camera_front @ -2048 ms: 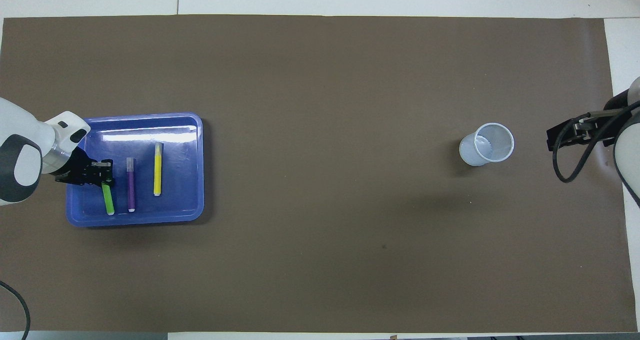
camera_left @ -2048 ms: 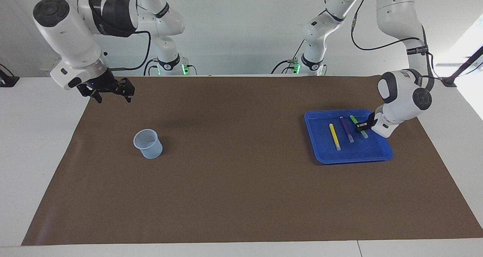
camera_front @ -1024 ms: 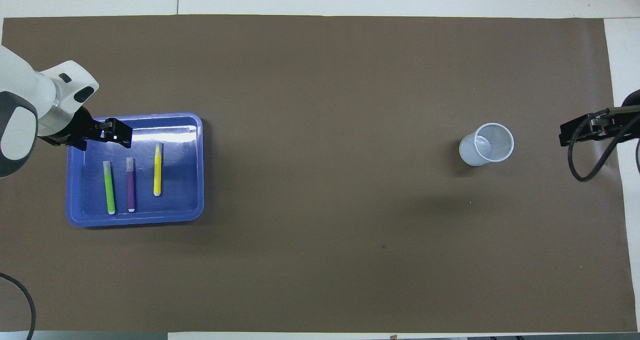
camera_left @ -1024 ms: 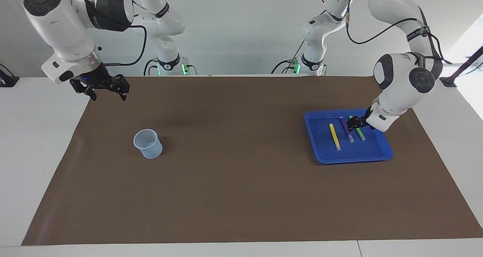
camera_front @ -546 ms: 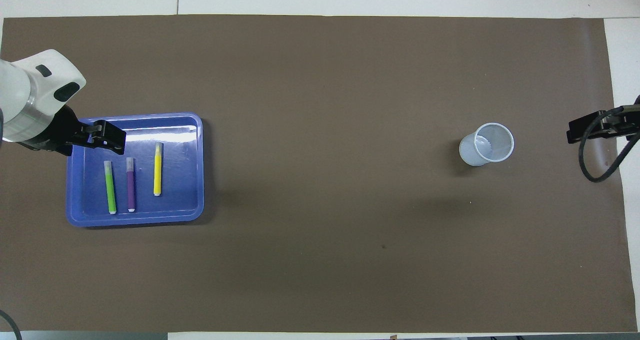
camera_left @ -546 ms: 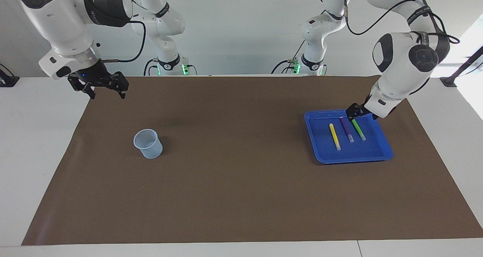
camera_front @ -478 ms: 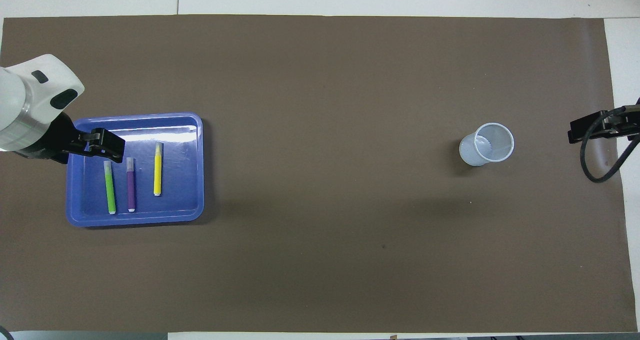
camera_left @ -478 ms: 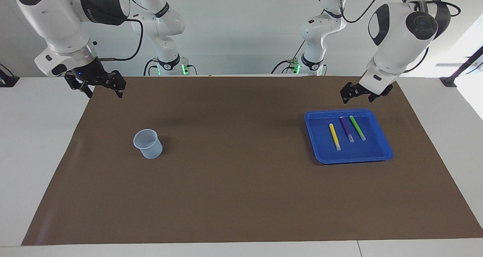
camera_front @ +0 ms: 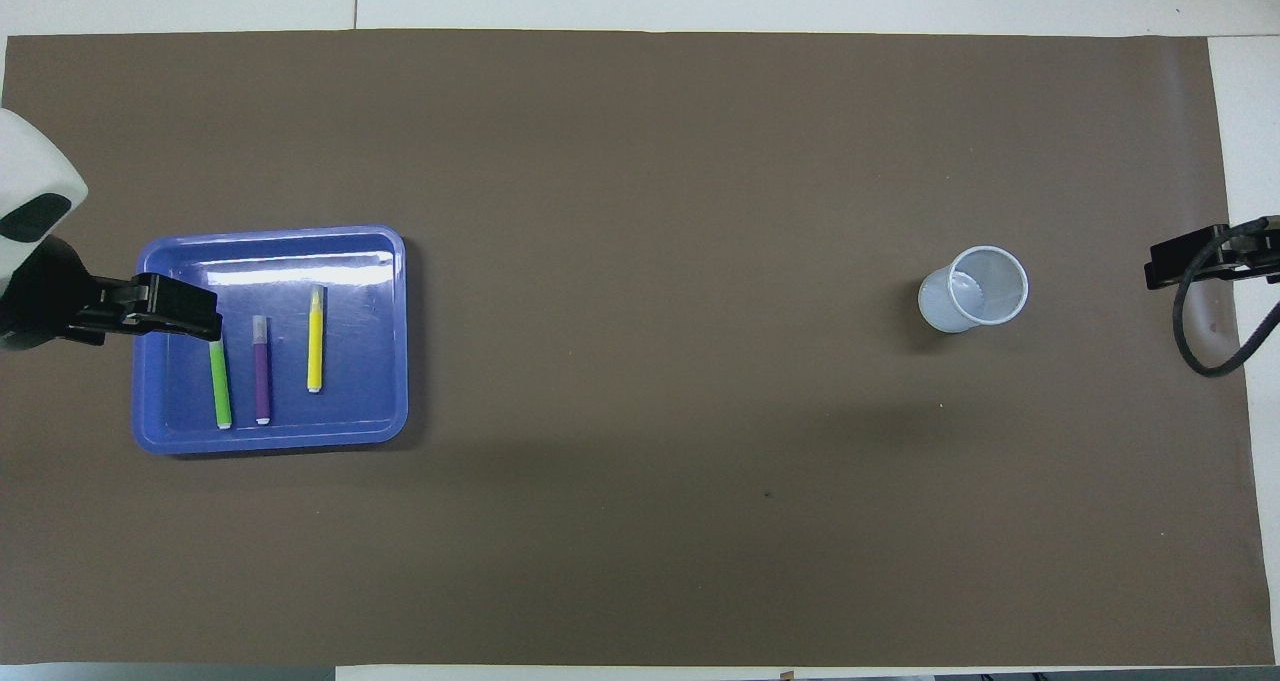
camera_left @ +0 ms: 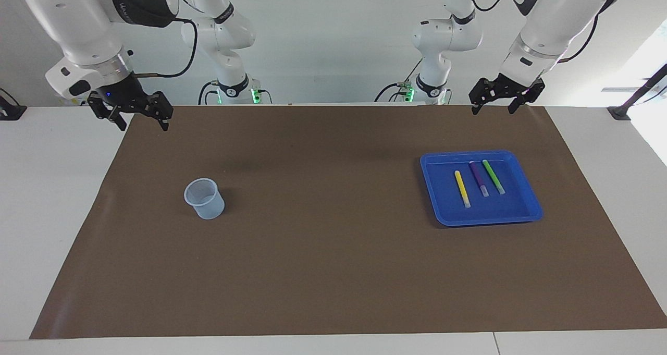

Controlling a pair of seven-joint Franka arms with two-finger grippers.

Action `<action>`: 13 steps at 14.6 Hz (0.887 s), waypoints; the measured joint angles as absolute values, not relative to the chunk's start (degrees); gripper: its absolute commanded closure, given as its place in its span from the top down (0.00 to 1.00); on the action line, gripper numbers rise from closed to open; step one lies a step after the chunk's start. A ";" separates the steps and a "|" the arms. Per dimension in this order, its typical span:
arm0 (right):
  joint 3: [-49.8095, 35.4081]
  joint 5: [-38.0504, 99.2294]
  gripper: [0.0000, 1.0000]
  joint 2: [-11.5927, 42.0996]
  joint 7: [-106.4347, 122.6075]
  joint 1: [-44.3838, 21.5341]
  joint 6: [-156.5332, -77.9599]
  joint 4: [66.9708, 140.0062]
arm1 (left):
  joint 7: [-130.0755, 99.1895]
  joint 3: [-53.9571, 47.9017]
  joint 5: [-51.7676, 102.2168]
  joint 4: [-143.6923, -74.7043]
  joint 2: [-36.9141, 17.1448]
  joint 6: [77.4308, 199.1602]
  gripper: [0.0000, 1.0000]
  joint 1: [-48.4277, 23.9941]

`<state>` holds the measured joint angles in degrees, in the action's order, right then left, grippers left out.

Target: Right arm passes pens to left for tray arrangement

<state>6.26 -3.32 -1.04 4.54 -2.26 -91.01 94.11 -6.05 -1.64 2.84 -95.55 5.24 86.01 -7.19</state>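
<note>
Three pens (camera_left: pixel 479 180) lie side by side in the tray (camera_left: pixel 527 198). Left claw (camera_left: pixel 505 100) hangs wide, empty, over the tray; right claw (camera_left: pixel 131 112) also wide, empty. Cup (camera_left: pixel 204 198) stands well apart, nothing blocking.

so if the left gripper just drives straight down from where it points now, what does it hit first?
Probably the blue tray or a pen in it. The left gripper hangs open, fingers down, high above the blue tray, though it looks beyond it in the facing view. Depth is unclear.
</note>
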 measured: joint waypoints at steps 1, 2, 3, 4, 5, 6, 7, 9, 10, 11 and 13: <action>6.26 -3.32 1.00 -1.04 4.54 -2.22 -91.01 94.14 | -6.13 -1.47 3.35 -93.82 4.50 85.04 1.00 -7.30; 6.25 -3.32 1.00 -1.04 4.54 -2.21 -91.01 94.15 | -6.19 -1.47 3.40 -92.25 3.77 83.99 1.00 -7.33; 6.24 -3.32 1.00 -1.04 4.54 -2.21 -91.01 94.15 | -6.23 -1.47 3.40 -91.21 3.13 83.11 1.00 -7.38; 6.24 -3.32 1.00 -1.04 4.54 -2.21 -91.01 94.15 | -6.25 -1.47 3.40 -90.77 2.61 82.13 1.00 -7.43; 6.24 -3.32 1.00 -1.04 4.54 -2.20 -91.01 94.15 | -6.26 -1.47 3.40 -90.67 2.15 80.98 1.00 -7.47; 6.24 -3.32 1.00 -1.04 4.54 -2.20 -91.01 94.15 | -6.23 -1.47 3.40 -90.67 1.79 80.46 1.00 -7.49; 6.24 -3.32 1.00 -1.04 4.54 -2.20 -91.01 94.15 | -6.12 -1.47 3.38 -90.67 1.51 80.34 1.00 -7.51; 6.24 -3.32 1.00 -1.04 4.54 -2.20 -91.01 94.15 | -5.94 -1.47 3.37 -90.66 1.23 80.34 1.00 -7.56; 6.24 -3.32 1.00 -1.04 4.54 -2.20 -91.01 94.15 | -5.93 -1.47 3.37 -90.63 1.23 80.34 1.00 -7.61; 6.24 -3.32 1.00 -1.04 4.54 -2.20 -91.01 94.15 | -5.92 -1.47 3.39 -90.55 1.23 80.31 1.00 -7.67; 6.24 -3.32 1.00 -1.04 4.54 -2.19 -91.01 94.15 | -5.92 -1.48 3.42 -90.32 1.21 79.91 1.00 -7.85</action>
<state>6.24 -3.32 -1.04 4.54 -2.19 -91.01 94.15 -5.92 -1.48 3.42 -90.32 1.21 79.91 -7.85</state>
